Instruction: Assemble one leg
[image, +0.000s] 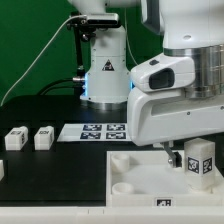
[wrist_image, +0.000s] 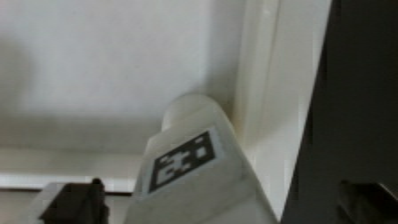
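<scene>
A white leg (image: 200, 161) with a black-and-white marker stands upright at the exterior view's right, over the corner of the large white panel (image: 135, 170). My gripper (image: 187, 159) hangs straight down around it. In the wrist view the leg (wrist_image: 192, 160) rises between the two dark fingers (wrist_image: 75, 203), with a gap showing on each side, so the gripper (wrist_image: 217, 206) is open around it. The panel (wrist_image: 107, 90) fills the view behind the leg. Whether the leg's foot sits in a corner socket is hidden.
Two more legs (image: 15, 138) (image: 43, 137) lie on the black table at the exterior view's left, and another shows at the left edge (image: 2, 170). The marker board (image: 100, 131) lies behind the panel. The arm's base (image: 103, 70) stands at the back.
</scene>
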